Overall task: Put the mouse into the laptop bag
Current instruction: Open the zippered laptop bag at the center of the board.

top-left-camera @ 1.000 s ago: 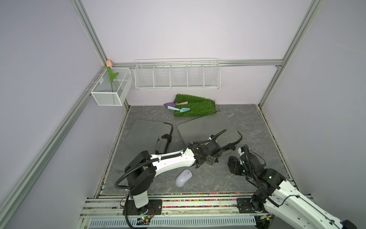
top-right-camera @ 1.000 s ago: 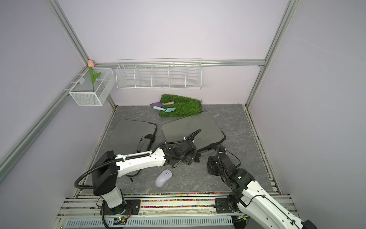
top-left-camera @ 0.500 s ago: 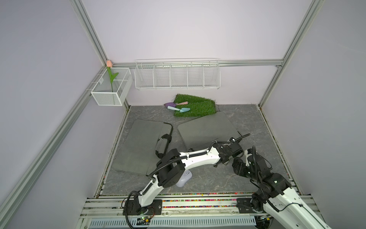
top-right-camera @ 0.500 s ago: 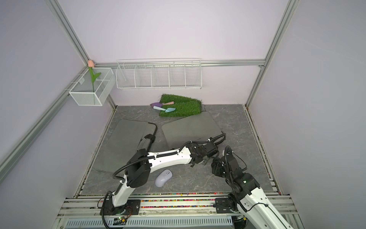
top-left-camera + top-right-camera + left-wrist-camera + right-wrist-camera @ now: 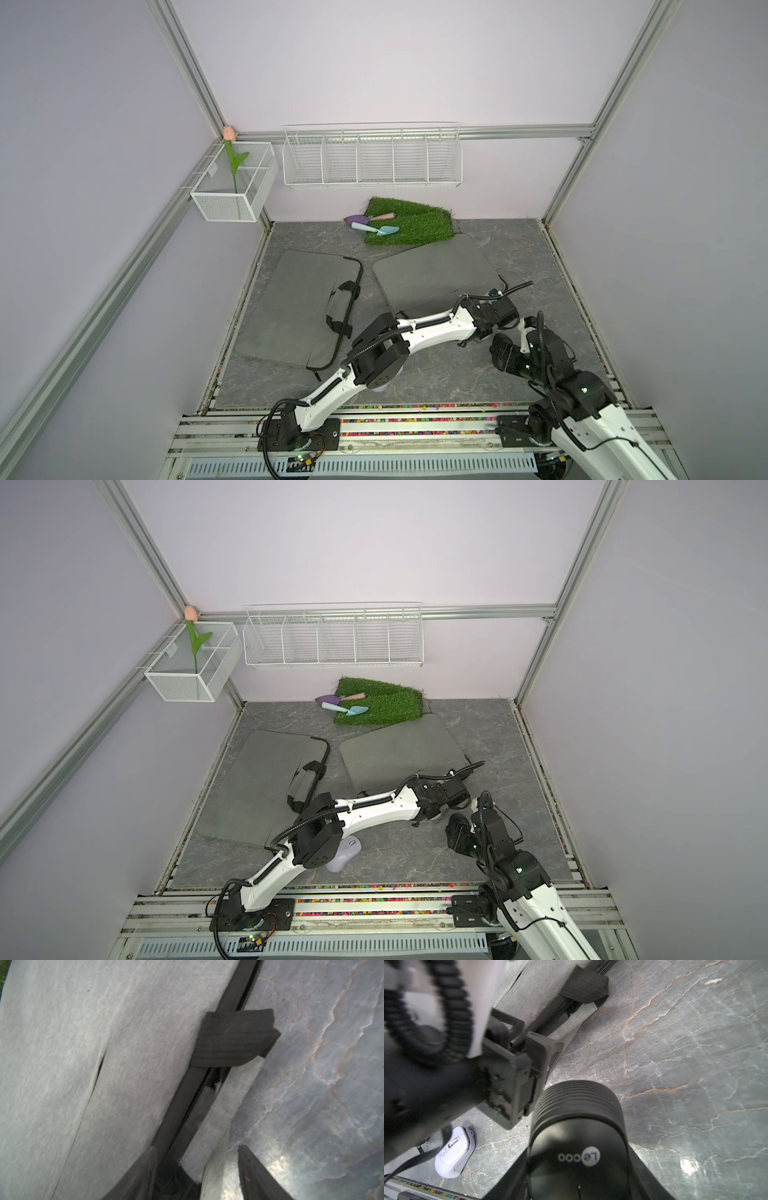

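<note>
Laptop bags (image 5: 432,270), two, mice (image 5: 347,854), two, black mouse (image 5: 577,1126) gripped by right jaws, left jaws open

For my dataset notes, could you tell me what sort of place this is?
Probably a staged robot test cell: an aluminium frame encloses plain walls, the left arm and right arm mount on a front rail, and props like the grass mat lie about.

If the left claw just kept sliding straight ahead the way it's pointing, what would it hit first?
Probably the loose grey flap of the laptop bag, which lies between the open jaws of the left gripper, beside the zip. Farther along sits the black strap; depth is hard to judge.
</note>
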You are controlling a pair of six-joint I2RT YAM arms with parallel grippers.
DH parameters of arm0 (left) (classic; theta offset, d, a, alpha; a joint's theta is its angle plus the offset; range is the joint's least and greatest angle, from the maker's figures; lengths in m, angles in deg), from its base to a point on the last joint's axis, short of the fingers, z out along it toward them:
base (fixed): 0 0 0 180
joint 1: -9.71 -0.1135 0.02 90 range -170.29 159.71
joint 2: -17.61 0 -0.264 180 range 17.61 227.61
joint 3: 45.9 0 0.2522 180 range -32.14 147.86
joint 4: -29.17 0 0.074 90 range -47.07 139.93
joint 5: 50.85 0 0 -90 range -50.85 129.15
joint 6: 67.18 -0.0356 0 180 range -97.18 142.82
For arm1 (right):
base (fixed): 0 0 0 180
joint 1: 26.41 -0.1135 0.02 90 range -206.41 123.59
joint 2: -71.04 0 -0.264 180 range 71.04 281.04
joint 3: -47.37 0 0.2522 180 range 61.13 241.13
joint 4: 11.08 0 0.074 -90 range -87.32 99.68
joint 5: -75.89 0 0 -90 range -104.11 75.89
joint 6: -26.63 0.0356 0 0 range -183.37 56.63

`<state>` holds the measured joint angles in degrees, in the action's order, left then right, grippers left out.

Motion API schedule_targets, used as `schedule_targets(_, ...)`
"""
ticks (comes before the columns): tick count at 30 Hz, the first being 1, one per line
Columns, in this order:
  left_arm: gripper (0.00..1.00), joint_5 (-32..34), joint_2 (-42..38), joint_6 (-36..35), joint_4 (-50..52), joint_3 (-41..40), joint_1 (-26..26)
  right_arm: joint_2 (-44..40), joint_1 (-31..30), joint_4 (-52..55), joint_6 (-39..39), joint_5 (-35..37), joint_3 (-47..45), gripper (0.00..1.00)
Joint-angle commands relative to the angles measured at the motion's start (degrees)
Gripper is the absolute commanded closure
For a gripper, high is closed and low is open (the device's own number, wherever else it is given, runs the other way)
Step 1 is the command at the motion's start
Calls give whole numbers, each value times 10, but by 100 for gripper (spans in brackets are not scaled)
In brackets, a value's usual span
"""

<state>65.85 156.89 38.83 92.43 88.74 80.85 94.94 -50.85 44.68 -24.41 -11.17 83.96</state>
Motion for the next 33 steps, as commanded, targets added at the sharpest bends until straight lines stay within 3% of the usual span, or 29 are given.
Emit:
schedule_targets(1, 40, -11, 30, -9, 31, 36, -2, -7, 4, 1, -1, -10, -9, 54)
schedule_targets(4, 42, -15, 50, -7, 38, 59, -4, -4, 4, 0, -2, -12, -10, 54)
schedule_targets(8, 54, -24, 67, -1, 43, 75, -13, -6, 4, 0, -3, -14, -9, 54)
schedule_targets(16, 62, -48, 65, 4, 42, 85, -18, -3, 4, -3, -4, -17, -11, 53)
schedule_targets(22, 81, -53, 57, 2, 40, 86, -18, -4, 4, -2, -5, -18, -9, 53)
schedule_targets(27, 87, -56, 56, 4, 40, 87, -18, -4, 4, -3, -5, -20, -10, 53)
schedule_targets(30, 100, -45, 53, 9, 42, 93, -18, -6, 4, -3, -5, -21, -11, 53)
schedule_targets(33, 100, -37, 49, 26, 58, 114, -25, -8, 4, -3, -6, -26, -12, 53)
